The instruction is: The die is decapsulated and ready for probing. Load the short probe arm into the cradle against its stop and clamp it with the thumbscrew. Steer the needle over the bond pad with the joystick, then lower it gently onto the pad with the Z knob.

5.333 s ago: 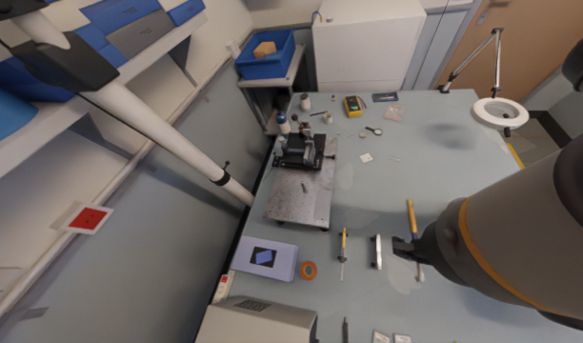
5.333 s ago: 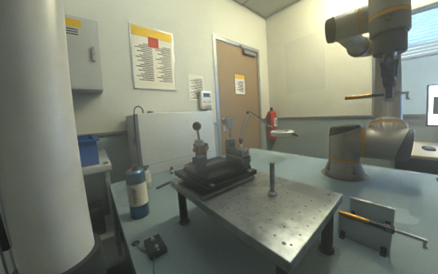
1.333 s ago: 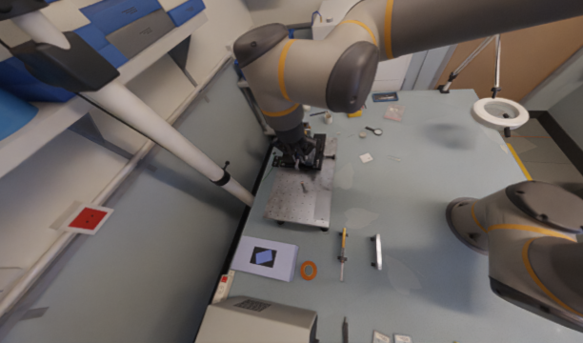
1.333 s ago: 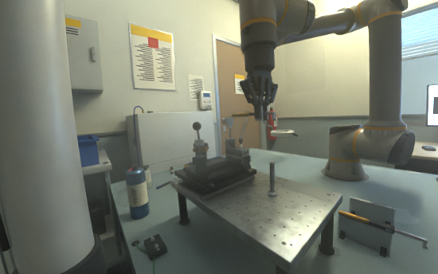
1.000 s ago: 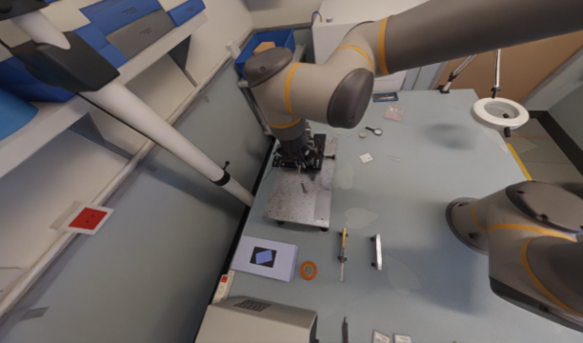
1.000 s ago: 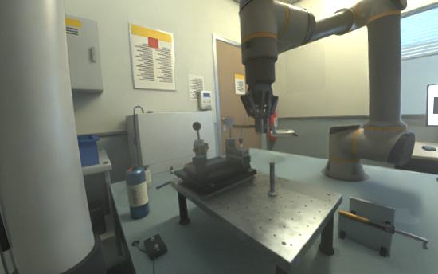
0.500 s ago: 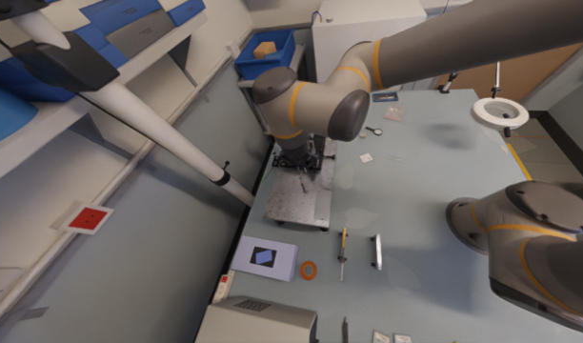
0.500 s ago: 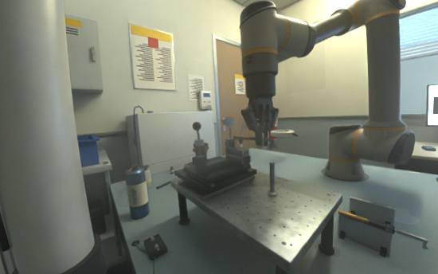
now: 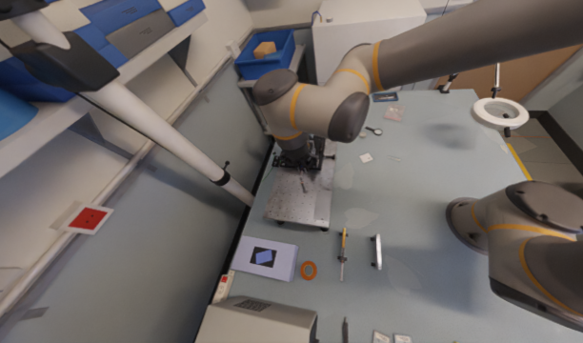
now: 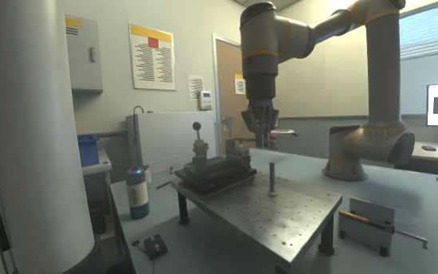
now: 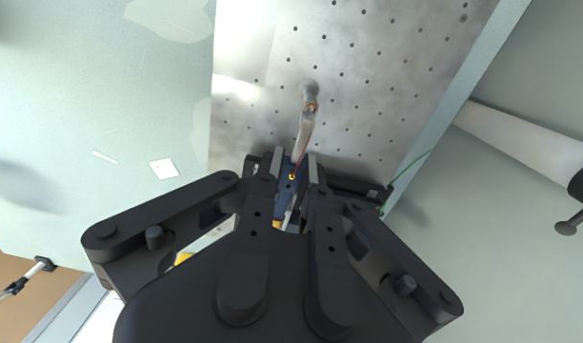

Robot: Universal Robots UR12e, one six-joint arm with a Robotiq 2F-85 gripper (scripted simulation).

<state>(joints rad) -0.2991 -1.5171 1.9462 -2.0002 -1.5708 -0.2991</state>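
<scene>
The short probe arm [image 11: 288, 190] is mostly hidden between my fingers in the wrist camera; only a blue body with a small gold spot and a thin red needle shows. My gripper [image 11: 291, 167] [image 10: 260, 140] grips it, hanging just above the cradle [image 10: 238, 154] at the right end of the black micropositioner stage [image 10: 214, 171]. The joystick [image 10: 197, 135] with its ball top stands upright on the stage's left. The die sits atop a slim post [image 10: 272, 178] [image 11: 308, 97] on the perforated plate [image 9: 301, 197]. The side camera's view of the stage is blocked by my wrist.
A blue bin [image 9: 267, 52] sits beyond the table. A longer probe arm with an orange handle [image 9: 342, 252] rests on a stand in front of the plate, beside a white bracket [image 9: 377, 251], an orange ring [image 9: 308, 270] and a printed card [image 9: 265, 257]. A blue-and-white canister [image 10: 137, 192] stands left.
</scene>
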